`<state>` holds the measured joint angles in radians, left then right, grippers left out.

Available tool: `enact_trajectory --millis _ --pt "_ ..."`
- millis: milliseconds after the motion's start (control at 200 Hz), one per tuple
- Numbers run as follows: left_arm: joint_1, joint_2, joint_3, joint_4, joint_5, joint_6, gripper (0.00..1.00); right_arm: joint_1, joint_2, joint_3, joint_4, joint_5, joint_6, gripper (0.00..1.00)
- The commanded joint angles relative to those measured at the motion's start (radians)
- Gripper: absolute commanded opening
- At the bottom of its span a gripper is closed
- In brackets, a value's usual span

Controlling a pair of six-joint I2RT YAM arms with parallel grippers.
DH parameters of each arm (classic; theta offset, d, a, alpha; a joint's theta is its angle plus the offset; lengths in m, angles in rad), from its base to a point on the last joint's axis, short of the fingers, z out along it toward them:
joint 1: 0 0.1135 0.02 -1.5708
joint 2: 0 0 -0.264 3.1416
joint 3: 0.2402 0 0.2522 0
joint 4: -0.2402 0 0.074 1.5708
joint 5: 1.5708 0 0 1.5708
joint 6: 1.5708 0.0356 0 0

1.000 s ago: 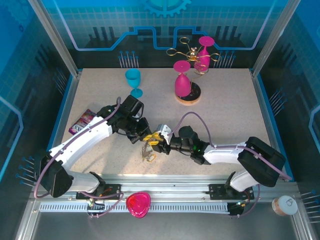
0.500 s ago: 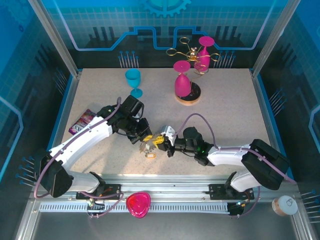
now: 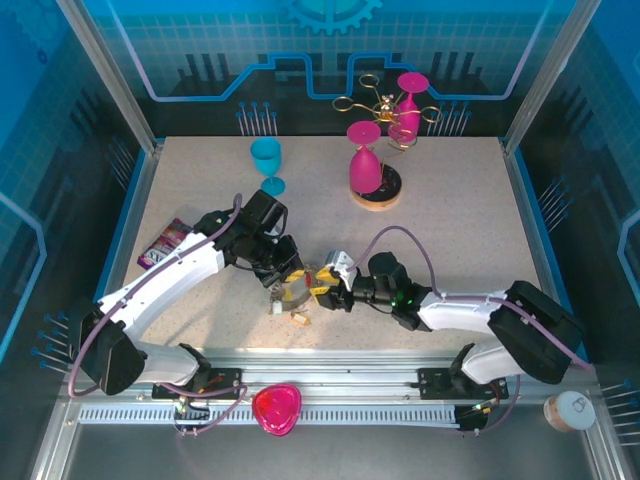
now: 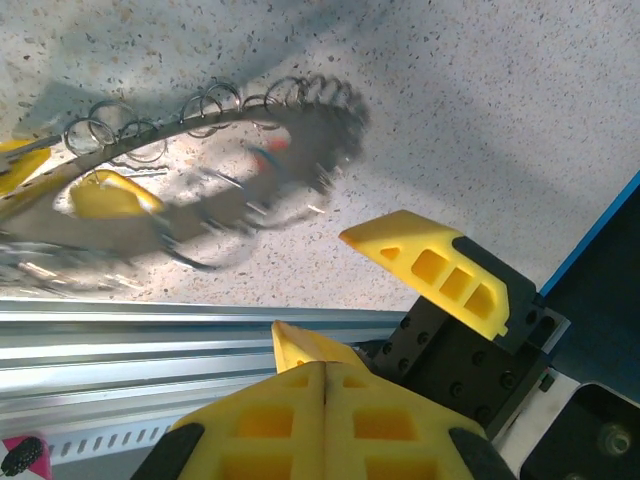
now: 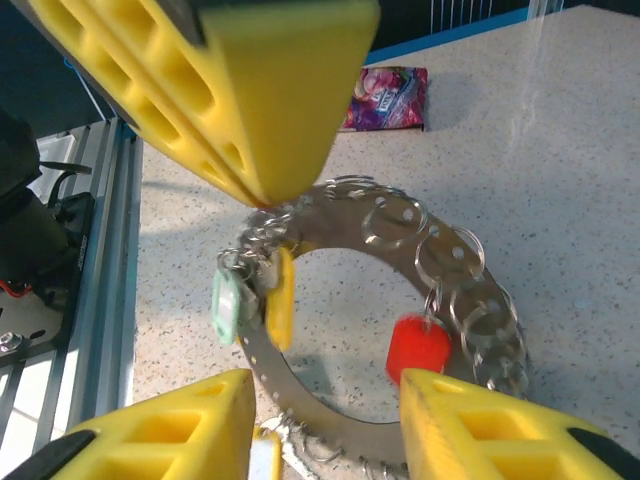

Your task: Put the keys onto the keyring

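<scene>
**Status: partly done.** The keyring (image 5: 338, 228) is near the front middle of the table (image 3: 450, 220), between the 2 grippers. It is tilted, with its far rim raised and its shadow on the surface beneath.

In the right wrist view, 3 heads hang from the wire loops on its rim: a yellow key (image 5: 280, 297), a pale key (image 5: 227, 305) just beside it, and a red key (image 5: 417, 350) further round. I judge these 3 to be fitted.

**Grippers.** The left gripper (image 5: 268, 192) has its fingers pressed together, with the tip at the ring's far rim among the loops. Given the tilt, I judge it is pinching the ring there. The right gripper (image 5: 325, 392) has its fingers apart and grips nothing, with 1 finger on either side of the ring's near rim.

**Outstanding.** The top view shows 1 small object (image 3: 298, 320) on the table just in front of the ring (probably a loose key, yellowish). If so, at least 1 remains to be threaded.

**Limits of inspection.**
- The left wrist view shows the ring smeared, so loops and heads cannot be counted there.
- The exact contact between the left fingers and the ring is hidden behind the fingertips.
- The key shafts are too fine to trace, so I cannot tell whether each head sits on a loop or is merely caught.
- The ring's near rim is cut off at the bottom edge of the right wrist view.
</scene>
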<state>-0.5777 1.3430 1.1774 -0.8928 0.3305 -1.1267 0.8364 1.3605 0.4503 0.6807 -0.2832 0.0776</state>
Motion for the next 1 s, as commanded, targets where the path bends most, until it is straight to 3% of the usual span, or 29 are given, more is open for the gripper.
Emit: enact_trajectory --millis 0,170,310,365,470,560,695,830,996 --pt "0.008 0.004 0.004 -0.008 0.009 -0.009 0.0 -0.011 -0.05 -0.006 -0.048 0.031 -0.034 0.38" --pt "0.036 0.006 -0.022 0.012 -0.042 0.011 0.0 -0.015 -0.037 0.001 -0.086 0.063 -0.035 0.41" --pt "0.132 -0.05 -0.056 -0.002 -0.197 0.05 0.0 -0.016 -0.024 0.059 -0.207 0.074 -0.052 0.47" --pt "0.171 -0.077 -0.093 -0.016 -0.259 0.057 0.14 -0.017 -0.021 0.078 -0.245 0.078 -0.055 0.48" --pt "0.233 -0.115 -0.167 -0.035 -0.388 0.075 0.28 -0.021 -0.015 0.108 -0.297 0.086 -0.053 0.5" --pt "0.284 -0.153 -0.248 0.02 -0.428 0.067 0.41 -0.022 0.004 0.163 -0.387 0.089 -0.065 0.5" --pt "0.334 -0.156 -0.312 0.119 -0.42 0.101 0.46 -0.024 0.023 0.213 -0.452 0.075 -0.075 0.51" --pt "0.355 -0.073 -0.283 0.114 -0.381 0.188 0.45 -0.026 0.044 0.255 -0.505 0.07 -0.084 0.5" --pt "0.346 0.011 -0.283 0.151 -0.311 0.13 0.38 -0.028 0.064 0.265 -0.502 0.075 -0.076 0.47"
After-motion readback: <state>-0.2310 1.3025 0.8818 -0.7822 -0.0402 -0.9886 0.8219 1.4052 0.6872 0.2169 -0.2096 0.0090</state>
